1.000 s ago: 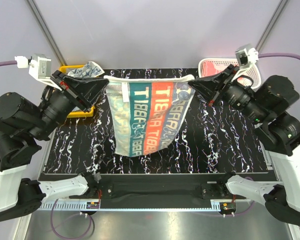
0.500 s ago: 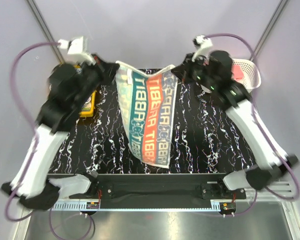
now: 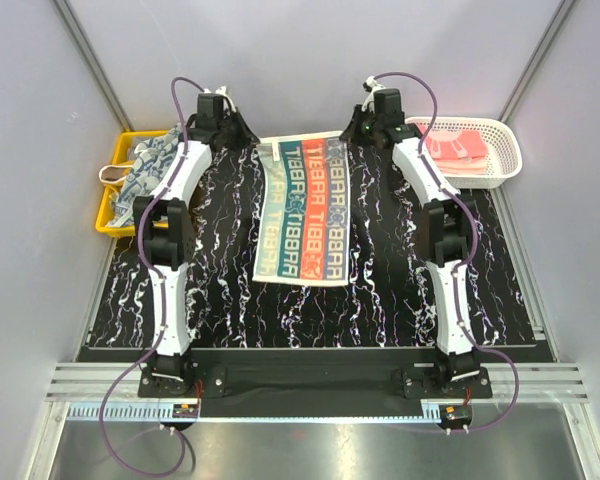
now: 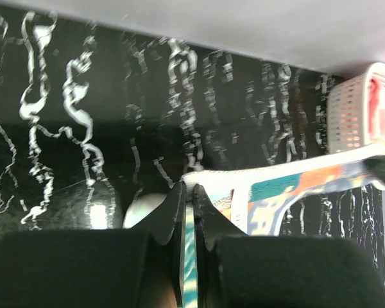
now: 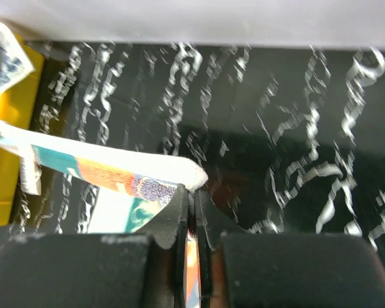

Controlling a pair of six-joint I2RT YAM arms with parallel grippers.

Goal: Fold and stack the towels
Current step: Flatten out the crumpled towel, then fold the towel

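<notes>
Cloth comes first as I look from the arm bases: the near hem of the letter-block towel (image 3: 302, 215) lies flat on the black marbled surface (image 3: 400, 290), about in the middle. From there the towel runs away from me in one long strip, with its teal, red and cream bands showing.

At its far end both arms are stretched out. The left claw (image 3: 252, 140) is clenched on the far left corner and the right claw (image 3: 348, 133) on the far right corner; in each wrist view the two fingers are pressed together with a thin edge of cloth between them. The far hem is pulled straight between the two claws. It is raised well above the surface.

I judge that the step in hand is the spreading of this towel before its first fold. The next move, I think, calls for both claws to carry the far hem toward the near hem at the same pace, so the corners meet.

Farther to the left, the yellow tray (image 3: 102, 215) holds a crumpled heap with a navy patterned towel (image 3: 150, 165) on top. At the far right, the white lattice basket (image 3: 508, 165) holds pink towels (image 3: 458, 147).
</notes>
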